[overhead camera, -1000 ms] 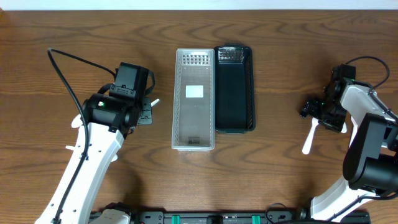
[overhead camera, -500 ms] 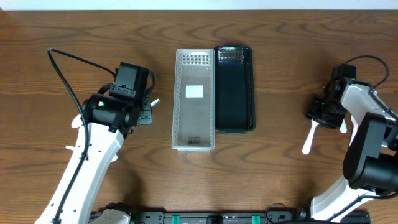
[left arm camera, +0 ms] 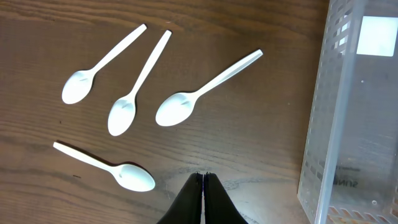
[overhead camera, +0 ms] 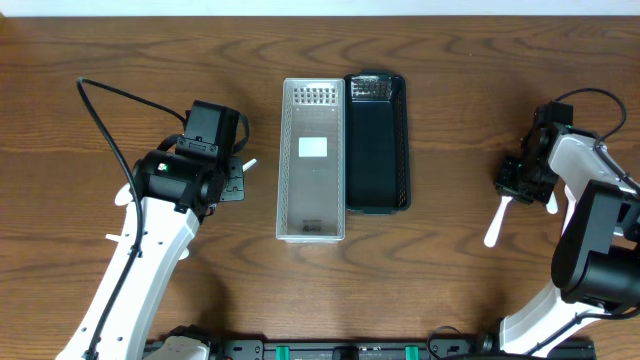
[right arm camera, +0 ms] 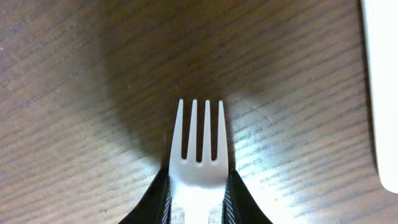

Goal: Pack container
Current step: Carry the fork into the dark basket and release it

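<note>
A clear plastic container (overhead camera: 312, 160) and a black container (overhead camera: 377, 140) lie side by side mid-table. Several white plastic spoons lie loose on the wood, one of them (left arm camera: 199, 93) nearest the clear container (left arm camera: 354, 112). My left gripper (left arm camera: 204, 176) hangs shut and empty just short of them, over bare wood. In the overhead view it (overhead camera: 234, 182) sits left of the clear container. My right gripper (right arm camera: 199, 186) is down at the table on the far right, its jaws pressed against both sides of a white fork (right arm camera: 199, 162) below the tines.
Another white utensil (overhead camera: 496, 222) lies on the wood just below my right gripper (overhead camera: 522, 180). The rim of a white object (right arm camera: 380, 93) runs along the right edge of the right wrist view. A black cable (overhead camera: 100, 110) loops behind the left arm.
My right jaws have closed in from wide open onto the fork. The left arm has not moved.
</note>
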`<state>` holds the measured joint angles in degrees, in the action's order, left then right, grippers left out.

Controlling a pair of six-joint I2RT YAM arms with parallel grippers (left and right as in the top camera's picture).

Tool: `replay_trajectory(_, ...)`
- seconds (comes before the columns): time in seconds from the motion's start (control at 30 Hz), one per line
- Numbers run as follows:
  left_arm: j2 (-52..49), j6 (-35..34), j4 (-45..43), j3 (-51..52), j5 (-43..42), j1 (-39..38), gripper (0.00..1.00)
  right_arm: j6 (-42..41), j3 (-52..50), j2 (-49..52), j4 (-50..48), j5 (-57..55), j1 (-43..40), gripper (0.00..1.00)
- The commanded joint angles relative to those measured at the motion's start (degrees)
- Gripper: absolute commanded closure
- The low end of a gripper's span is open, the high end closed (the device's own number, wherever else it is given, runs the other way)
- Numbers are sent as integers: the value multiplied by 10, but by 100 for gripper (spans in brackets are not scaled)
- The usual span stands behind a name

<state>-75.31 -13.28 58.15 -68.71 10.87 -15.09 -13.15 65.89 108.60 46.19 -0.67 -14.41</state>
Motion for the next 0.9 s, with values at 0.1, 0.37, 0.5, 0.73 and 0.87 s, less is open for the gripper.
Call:
replay_trajectory(0.1,1,5,3,2,1,3,94,4,79,-62,66,28,42,89)
replay_trajectory(0.37,1,5,3,2,1,3,94,-9,235,-179,103,39,218,87)
replay_trajectory(0.5,1,5,3,2,1,3,94,-55,256,-174,88,36,304,88)
replay_trajectory(0.73,1,5,3,2,1,3,94,-106,254,-71,78,0,378,87)
replay_trajectory(0.87,1,5,3,2,1,3,94,-106,254,12,78,11,385,85)
